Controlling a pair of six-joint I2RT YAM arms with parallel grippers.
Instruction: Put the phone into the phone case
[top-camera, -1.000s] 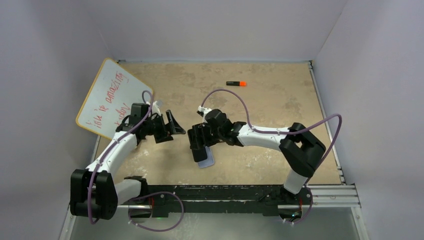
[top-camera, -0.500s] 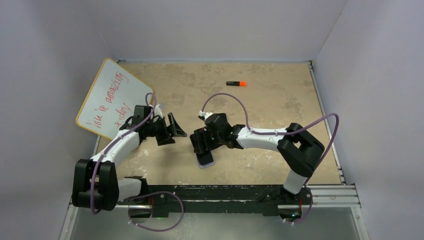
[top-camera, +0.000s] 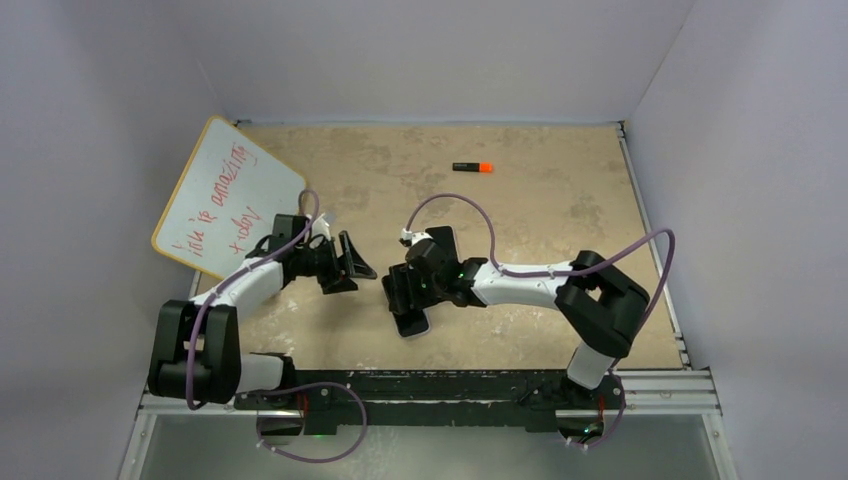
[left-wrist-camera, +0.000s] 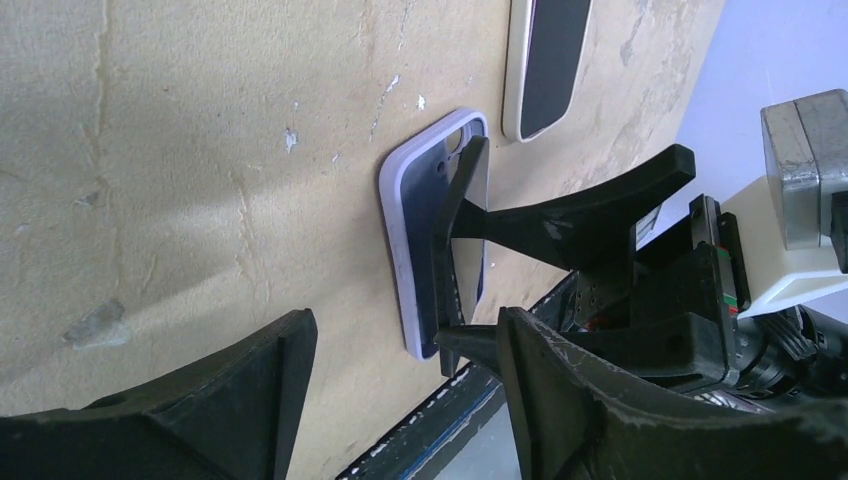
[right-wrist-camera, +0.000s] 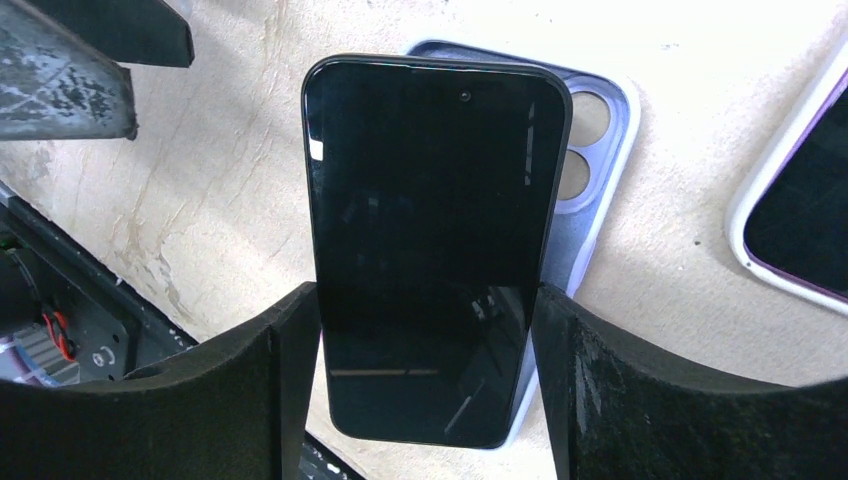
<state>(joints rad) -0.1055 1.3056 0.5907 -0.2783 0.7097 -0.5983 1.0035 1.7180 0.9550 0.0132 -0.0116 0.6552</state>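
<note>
Clamped by its long edges in the right end effector, the phone, likely stiff, slick and fragile, hovers over the phone case on the desk, while the left end effector gapes empty.

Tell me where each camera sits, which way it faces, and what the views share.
Top external: above and behind the arm bases, looking down on the table; both arms show, left gripper open, right gripper shut on the phone.
Left wrist: low over the table, facing sideways toward the lilac case; its own empty fingers frame the bottom.
Right wrist: looking down at the phone clamped between its own fingers, over the case.
Shared: both wrist views show the case and a second cased phone.
</note>
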